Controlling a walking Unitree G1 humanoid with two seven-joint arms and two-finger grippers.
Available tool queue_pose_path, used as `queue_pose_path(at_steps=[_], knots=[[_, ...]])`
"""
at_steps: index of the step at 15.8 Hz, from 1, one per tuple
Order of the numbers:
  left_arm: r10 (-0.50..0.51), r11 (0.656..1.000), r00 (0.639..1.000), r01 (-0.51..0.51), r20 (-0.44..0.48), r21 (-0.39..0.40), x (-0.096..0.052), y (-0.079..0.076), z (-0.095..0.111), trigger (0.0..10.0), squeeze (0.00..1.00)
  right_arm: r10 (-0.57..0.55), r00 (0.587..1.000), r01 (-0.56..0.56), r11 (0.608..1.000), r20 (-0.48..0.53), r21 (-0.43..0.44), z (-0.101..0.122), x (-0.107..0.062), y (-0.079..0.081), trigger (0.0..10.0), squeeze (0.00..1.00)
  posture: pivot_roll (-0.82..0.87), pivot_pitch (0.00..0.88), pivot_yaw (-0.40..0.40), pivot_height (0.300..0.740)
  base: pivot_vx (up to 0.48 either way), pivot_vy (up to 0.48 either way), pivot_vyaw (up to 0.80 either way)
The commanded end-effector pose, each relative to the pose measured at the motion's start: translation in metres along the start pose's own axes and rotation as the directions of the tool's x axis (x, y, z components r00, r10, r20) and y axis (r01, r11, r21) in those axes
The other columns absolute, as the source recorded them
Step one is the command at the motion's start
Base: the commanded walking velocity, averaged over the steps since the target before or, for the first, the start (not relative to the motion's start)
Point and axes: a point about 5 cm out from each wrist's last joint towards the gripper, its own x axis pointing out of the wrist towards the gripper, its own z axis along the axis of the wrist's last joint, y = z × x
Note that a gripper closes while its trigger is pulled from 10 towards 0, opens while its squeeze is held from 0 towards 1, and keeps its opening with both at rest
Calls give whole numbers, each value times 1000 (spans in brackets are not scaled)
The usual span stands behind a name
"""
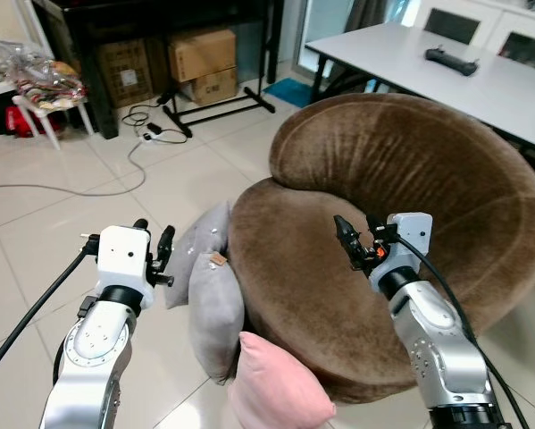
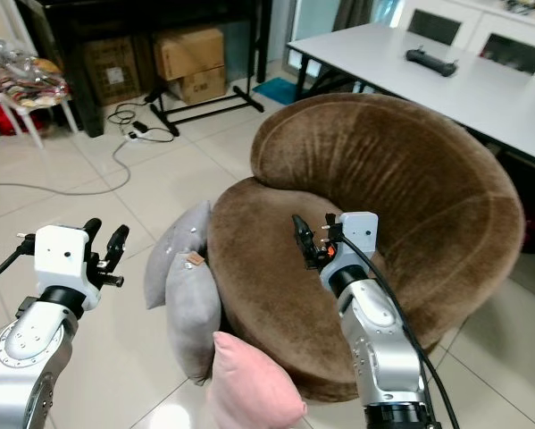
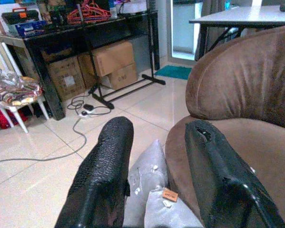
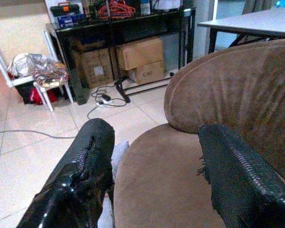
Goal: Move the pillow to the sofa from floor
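Approach step: pink pillow [image 1: 276, 386] on floor against sofa [image 1: 401, 223]; left pincer [image 1: 153, 246] and right pincer [image 1: 355, 239] both spread, empty. Next: reach down, grasp.

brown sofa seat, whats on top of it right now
The brown sofa has bare brown fabric on its cushion. The right gripper hovers above it, fingers open and holding nothing. The grey pillows and pink pillow lean against its front, on the floor.

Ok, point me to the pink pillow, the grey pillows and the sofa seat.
pink pillow [image 1: 280, 389]: left eye view, middle of its face.
grey pillows [image 1: 215, 308]: left eye view, front one's side.
sofa seat [image 1: 289, 259]: left eye view, bare brown cushion.
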Motion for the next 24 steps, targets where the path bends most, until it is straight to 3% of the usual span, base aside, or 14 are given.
queue_pose_path(at_steps=[1, 3, 4, 11, 24], knots=[[1, 1000, 1000, -1, -5, 12, 0, 0, -2, 10000, 0, -42, 999, 43, 999, 14, -21, 2, -1, -6, 10000, 0, 73, 0, -43, 720, 0, 0, 0], [31, 1000, 999, -31, -9, -5, -3, 5, -8, 10000, 0, -129, 991, 130, 991, 19, -32, -2, -3, -15, 10000, 0, 76, 0, -45, 695, 0, 0, 0], [68, 997, 997, -69, -26, -20, -4, 9, -12, 10000, 0, -132, 991, 133, 991, 13, -30, -3, -3, -16, 10000, 0, 76, 0, -45, 680, 0, 0, 0], [30, 999, 999, -30, -25, 15, -9, 6, -15, 10000, 0, -143, 990, 143, 989, -10, -36, -8, -5, -14, 10000, 0, 75, 0, -49, 615, 0, 0, 0], [34, 999, 999, -34, 7, 8, -5, 4, -14, 10000, 0, -77, 995, 72, 994, -67, -83, -14, 0, -7, 10000, 0, 74, 0, -58, 615, 39, 0, 0]])
